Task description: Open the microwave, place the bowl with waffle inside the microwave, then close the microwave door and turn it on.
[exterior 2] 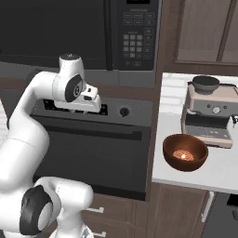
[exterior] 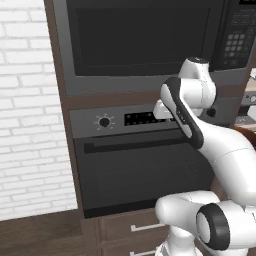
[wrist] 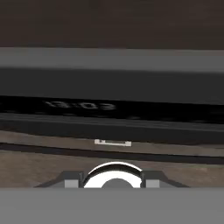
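Observation:
The microwave (exterior: 150,80) is built in above the oven, its dark-glass microwave door (exterior: 140,40) shut flat, its keypad (exterior 2: 137,39) to the right. On the white counter stands the reddish-brown bowl (exterior 2: 185,155), upright, with the small orange waffle (exterior 2: 182,155) inside. My gripper (exterior 2: 96,100) hangs below the microwave, close in front of the oven's control strip, well left of the bowl and touching nothing. Its fingers are spread open, as the hand view shows. In the hand view the oven's clock display (wrist: 81,105) lies just ahead.
The black oven (exterior: 145,170) with a knob (exterior: 104,121) and long bar handle (exterior 2: 88,130) sits under the microwave. A coffee machine (exterior 2: 209,116) topped by a dark cup (exterior 2: 206,83) stands behind the bowl. Drawers (exterior: 135,227) lie below, a white brick wall (exterior: 27,110) at left.

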